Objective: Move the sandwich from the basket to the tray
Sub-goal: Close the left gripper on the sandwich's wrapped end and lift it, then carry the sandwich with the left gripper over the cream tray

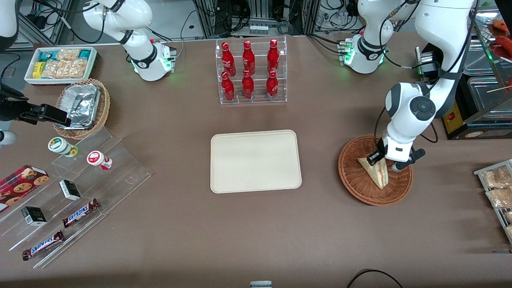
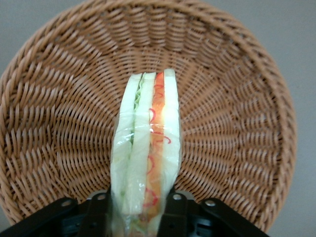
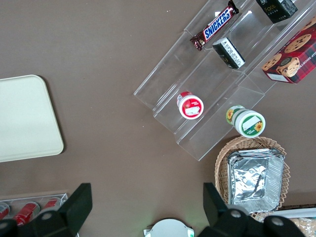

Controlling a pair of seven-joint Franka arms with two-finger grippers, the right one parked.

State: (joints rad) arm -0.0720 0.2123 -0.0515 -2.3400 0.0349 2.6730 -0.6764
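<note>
Nearest the front camera lay the Snickers bars (image 1: 60,228) on a clear stepped stand (image 1: 80,188), at the parked arm's end of the tabletop (image 1: 240,232). With them stood a cookie box (image 1: 22,181) and two small tubs (image 1: 80,154). Farther from the camera sat a tan basket of foil (image 1: 82,108) and a white bin of snacks (image 1: 61,64).

Mid-table lay the tray (image 1: 255,161), bare, with a rack of red bottles (image 1: 251,72) farther from the camera.

Toward the working arm's end sat the basket (image 1: 356,180), and in it the sandwich (image 1: 378,173), standing on edge. The gripper (image 1: 379,157) was down in the basket at the wedge's end that lay farther from the camera. In the wrist view the fingers (image 2: 174,210) flanked the bread faces and were closing on the wrapped wedge, so the sandwich (image 2: 146,153) ran lengthwise straight out from the gripper (image 2: 140,212), filling edge up. The basket weave (image 2: 59,123) ringed it.

The grasp was still being made, and a lift would likely come next. From the basket the tray lay sideways toward the parked arm's end, across bare tabletop. Only the basket's low rim stood in the way, and the bottle rack lay well off that line.
</note>
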